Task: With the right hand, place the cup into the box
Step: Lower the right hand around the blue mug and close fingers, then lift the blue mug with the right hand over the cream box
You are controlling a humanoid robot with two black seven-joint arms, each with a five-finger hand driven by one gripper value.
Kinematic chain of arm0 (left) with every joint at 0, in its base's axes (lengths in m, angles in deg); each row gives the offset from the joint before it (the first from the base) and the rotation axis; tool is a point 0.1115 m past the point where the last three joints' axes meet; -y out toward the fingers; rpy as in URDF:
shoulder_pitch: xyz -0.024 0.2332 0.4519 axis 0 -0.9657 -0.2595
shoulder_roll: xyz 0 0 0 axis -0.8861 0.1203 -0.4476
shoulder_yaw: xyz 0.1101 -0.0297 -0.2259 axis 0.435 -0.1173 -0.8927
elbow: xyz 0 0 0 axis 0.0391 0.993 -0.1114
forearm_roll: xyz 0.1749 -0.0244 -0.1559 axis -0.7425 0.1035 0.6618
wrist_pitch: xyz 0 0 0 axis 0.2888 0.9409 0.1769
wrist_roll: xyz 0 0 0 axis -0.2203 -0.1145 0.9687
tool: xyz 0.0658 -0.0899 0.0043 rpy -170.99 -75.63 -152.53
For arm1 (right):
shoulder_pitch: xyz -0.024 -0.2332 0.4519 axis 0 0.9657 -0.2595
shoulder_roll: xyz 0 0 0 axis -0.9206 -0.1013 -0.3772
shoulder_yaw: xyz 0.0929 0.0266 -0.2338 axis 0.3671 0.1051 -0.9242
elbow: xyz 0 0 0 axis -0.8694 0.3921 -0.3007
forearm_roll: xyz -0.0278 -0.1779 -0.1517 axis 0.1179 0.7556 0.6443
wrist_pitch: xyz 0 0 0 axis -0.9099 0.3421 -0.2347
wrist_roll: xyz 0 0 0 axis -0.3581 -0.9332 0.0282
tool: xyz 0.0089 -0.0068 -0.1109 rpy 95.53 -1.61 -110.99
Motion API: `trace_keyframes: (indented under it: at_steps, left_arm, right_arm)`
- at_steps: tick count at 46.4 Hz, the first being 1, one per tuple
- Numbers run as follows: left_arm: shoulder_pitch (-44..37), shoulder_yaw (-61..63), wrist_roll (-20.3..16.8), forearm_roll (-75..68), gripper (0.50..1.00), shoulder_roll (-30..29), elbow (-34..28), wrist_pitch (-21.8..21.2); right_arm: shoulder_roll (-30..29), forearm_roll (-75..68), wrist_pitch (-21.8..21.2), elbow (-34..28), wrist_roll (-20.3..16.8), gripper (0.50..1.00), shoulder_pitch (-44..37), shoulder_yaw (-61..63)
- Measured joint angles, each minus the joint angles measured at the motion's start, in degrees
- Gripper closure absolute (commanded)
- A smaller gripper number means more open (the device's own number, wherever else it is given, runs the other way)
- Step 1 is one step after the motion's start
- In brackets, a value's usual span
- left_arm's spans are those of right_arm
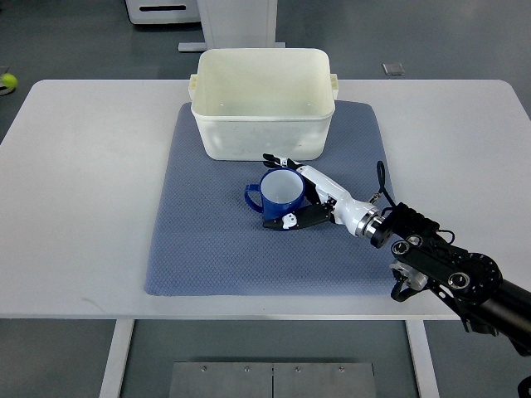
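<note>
Right hand around cup — beside box

Bright, even overhead light; soft shadows, sharp focus, perhaps slight edge distortion.

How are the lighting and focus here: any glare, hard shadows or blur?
Top view: even, soft light, sharp all over; only faint shadows beside the box and cup; mild sheen on the white table, no glare hiding anything; right hand crisp, no motion blur.

We are seeing the right hand: white shell, black fingers, black bolted forearm trailing a thin cable.
</note>
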Motion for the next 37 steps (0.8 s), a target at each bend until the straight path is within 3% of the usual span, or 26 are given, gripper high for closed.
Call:
trace_keyframes:
  at_steps: [2,25,37]
  left_arm:
    - [0.0,0.0,0.0,0.0,0.5,0.0,0.0,0.0]
    - [0.0,0.0,0.0,0.0,0.5,0.0,0.0,0.0]
    - [0.0,0.0,0.0,0.0,0.5,0.0,0.0,0.0]
  right_arm:
    - [0.0,0.0,0.0,0.0,0.1,1.0,0.0,-0.1]
    - [0.4,-1.1,0.0,-0.4,2.3,1.0,-0.8,-1.2]
    - [8.2,-4.2,-0.2,-11.0,1.2,1.0,-4.5,-1.1]
